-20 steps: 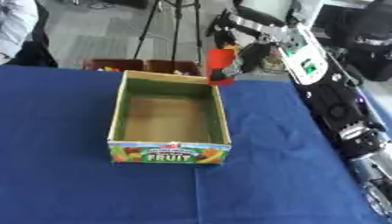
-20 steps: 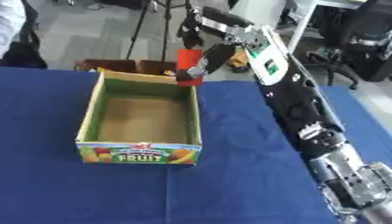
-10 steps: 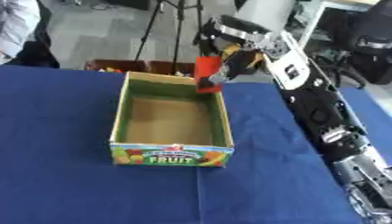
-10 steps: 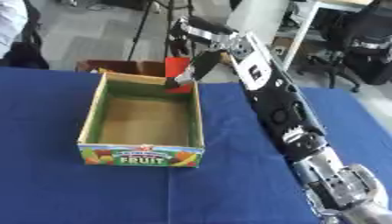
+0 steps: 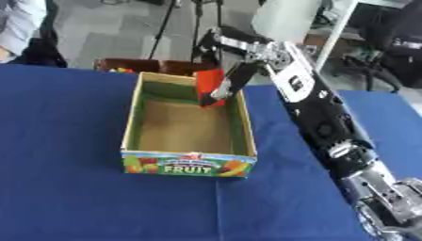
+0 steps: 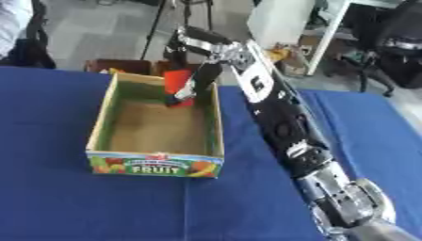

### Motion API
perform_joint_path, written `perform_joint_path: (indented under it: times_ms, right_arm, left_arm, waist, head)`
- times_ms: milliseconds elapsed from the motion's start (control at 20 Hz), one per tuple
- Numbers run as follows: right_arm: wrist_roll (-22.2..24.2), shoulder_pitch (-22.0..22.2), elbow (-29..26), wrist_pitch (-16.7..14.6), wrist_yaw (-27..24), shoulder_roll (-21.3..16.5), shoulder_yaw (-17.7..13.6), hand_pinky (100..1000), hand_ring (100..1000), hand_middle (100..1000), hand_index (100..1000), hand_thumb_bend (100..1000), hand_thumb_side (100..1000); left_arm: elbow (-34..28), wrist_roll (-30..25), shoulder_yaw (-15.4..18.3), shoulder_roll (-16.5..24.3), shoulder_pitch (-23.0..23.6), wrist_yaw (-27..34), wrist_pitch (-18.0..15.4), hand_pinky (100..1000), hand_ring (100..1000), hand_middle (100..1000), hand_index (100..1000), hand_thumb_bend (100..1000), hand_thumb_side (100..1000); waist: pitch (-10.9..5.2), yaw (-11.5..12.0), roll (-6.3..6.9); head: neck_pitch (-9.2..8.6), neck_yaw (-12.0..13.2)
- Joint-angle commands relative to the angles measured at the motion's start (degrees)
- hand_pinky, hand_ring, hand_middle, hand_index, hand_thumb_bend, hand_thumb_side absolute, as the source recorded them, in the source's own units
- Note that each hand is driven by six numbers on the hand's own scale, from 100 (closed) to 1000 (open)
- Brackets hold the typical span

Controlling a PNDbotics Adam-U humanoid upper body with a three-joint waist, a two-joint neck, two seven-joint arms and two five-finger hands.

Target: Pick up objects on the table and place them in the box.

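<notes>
A red packet-like object (image 5: 209,85) hangs over the far side of the open cardboard fruit box (image 5: 186,163), partly inside it. My right hand (image 5: 232,78) is shut on the red object, its fingers curled down along it. The right arm stretches from the lower right across the blue table (image 5: 66,197) to the box. The box's floor looks bare. My left hand shows in neither view.
A low brown tray (image 5: 124,66) with small coloured things stands just behind the box at the table's far edge. A tripod and office chairs stand on the floor beyond. Blue cloth spreads to the left, right and front of the box.
My right hand has carried the red object leftward and down, from beyond the box's far right corner to over the box's inside.
</notes>
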Motion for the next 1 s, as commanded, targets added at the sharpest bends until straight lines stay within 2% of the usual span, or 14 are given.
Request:
perform_joint_path:
  times_ms: [50,100,150,400,800,950,1000]
  right_arm:
    - [-0.31,-0.71,-0.36,0.24,2.19,-0.28,-1.04,527,760,261,317,687,340]
    - [-0.48,-0.60,-0.22,0.24,2.88,0.02,-1.13,527,760,261,317,698,299]
    - [-0.68,-0.47,0.04,0.26,3.72,0.36,-1.21,527,761,261,317,678,332]
    - [-2.16,-0.07,2.50,0.05,8.35,2.11,-1.45,528,762,260,318,667,300]
    - [-5.01,0.42,5.87,-1.24,12.68,3.71,-1.28,541,775,272,332,669,289]
    - [-5.46,0.57,6.38,-2.46,14.05,3.99,-0.93,581,828,353,410,775,313]
    - [-5.42,0.64,6.48,-3.00,14.47,4.03,-0.87,613,863,399,458,860,302]
  left_arm:
    - [-0.82,-0.47,-0.06,-0.01,-1.00,0.27,-0.38,750,995,988,887,100,1000]
    - [-0.82,-0.53,-0.06,-0.11,-1.08,0.26,-0.48,751,996,988,887,100,1000]
    - [-0.82,-0.59,-0.08,-0.22,-1.19,0.26,-0.59,751,996,988,887,100,1000]
    - [-0.82,-0.79,-0.16,-0.63,-1.63,0.43,-1.14,751,995,988,887,100,1000]
    - [-0.82,-1.04,-0.19,-0.92,-1.71,0.40,-1.45,751,995,989,887,100,1000]
    - [-0.82,-1.06,-0.19,-0.96,-1.72,0.39,-1.46,752,996,989,887,100,1000]
    - [-0.82,-1.03,-0.17,-0.95,-1.72,0.40,-1.46,752,996,989,887,100,1000]
  waist:
    - [0.10,0.37,-0.33]
    - [0.34,0.52,-0.29]
    - [0.58,0.68,-0.23]
    - [1.41,1.47,0.08]
    - [1.91,1.79,0.37]
    - [1.90,1.82,0.39]
    - [1.89,1.83,0.39]
  head:
    - [-1.53,-1.46]
    - [-1.78,-1.90]
    - [-2.09,-2.27]
    - [-3.46,-3.86]
    - [-4.33,-4.67]
    - [-4.38,-4.86]
    - [-4.38,-4.90]
